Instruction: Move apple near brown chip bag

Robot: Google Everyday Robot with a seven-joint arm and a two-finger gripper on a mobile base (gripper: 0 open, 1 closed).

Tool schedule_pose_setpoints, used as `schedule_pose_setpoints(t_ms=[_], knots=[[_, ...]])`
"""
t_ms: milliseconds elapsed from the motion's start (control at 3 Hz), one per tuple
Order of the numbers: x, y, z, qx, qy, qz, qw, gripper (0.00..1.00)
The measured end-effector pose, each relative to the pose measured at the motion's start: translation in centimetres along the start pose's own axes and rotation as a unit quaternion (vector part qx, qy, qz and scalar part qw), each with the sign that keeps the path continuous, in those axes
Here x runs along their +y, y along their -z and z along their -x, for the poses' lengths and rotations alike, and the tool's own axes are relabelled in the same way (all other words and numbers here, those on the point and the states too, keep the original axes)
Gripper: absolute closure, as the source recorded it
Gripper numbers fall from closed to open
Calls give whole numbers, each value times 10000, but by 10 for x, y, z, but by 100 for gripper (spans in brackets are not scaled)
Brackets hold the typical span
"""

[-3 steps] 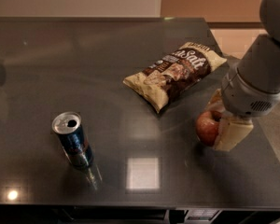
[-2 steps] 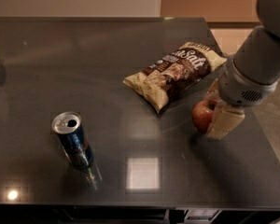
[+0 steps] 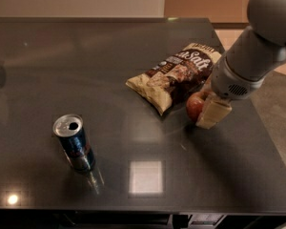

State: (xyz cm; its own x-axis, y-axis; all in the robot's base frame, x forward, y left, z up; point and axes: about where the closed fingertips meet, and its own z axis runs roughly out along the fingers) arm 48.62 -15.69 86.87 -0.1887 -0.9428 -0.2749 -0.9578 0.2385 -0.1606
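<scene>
The red apple (image 3: pixel 194 107) sits between the cream fingers of my gripper (image 3: pixel 206 109), just above or on the dark table, right beside the lower right edge of the brown chip bag (image 3: pixel 176 75). The bag lies flat with white "Salt" lettering facing up. My grey arm comes in from the upper right and hides the bag's right corner. The gripper is shut on the apple.
A blue-and-silver drink can (image 3: pixel 74 142) stands upright at the front left. The dark table (image 3: pixel 86 56) has its right edge close to the gripper and its front edge below. A bright light reflection (image 3: pixel 145 177) lies near the front.
The gripper has carried the apple left and slightly away from the front, from beside the table's right edge to right against the chip bag. The can and bag have not moved.
</scene>
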Motion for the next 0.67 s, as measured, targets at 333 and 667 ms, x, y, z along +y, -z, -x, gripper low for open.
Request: schedule_pose_setpoints(t_ms=[333,667], knots=[[-16,-12,8,37,-17,-124,9999,83],[-27,-23,13,78,21,-185,9998,59]])
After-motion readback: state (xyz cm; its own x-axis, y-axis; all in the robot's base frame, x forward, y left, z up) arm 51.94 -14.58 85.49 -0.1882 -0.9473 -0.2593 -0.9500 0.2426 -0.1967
